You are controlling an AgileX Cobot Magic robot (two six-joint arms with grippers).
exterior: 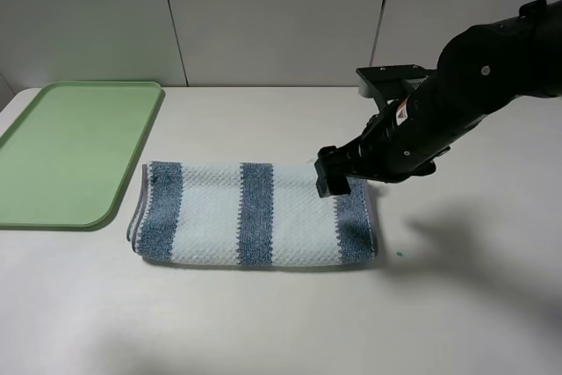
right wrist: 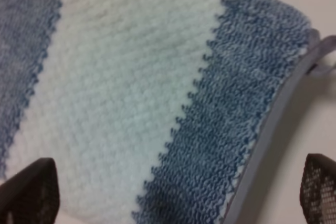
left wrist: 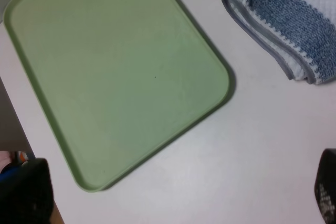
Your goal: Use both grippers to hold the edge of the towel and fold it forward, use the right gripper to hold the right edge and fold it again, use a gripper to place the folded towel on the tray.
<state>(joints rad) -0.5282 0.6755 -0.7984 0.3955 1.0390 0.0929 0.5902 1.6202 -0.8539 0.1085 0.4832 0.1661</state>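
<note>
The towel [exterior: 255, 214] is laid folded on the table [exterior: 263, 322], its long axis run from 9 to 3 o'clock, with the tray [exterior: 53, 151] near its 9 o'clock end. The right gripper [exterior: 334, 177] is angled down from 2 o'clock over the 3 o'clock end, jaws spread and empty. The left gripper [left wrist: 176, 192] is held by the tray's corner, likewise spread.

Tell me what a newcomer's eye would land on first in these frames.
The bulky black right gripper comes in from the right and hangs open over the far right corner of the towel. The towel, banded blue-grey and pale, lies folded double on the white table. Just left of it sits the light-green tray, with nothing on it.
</note>
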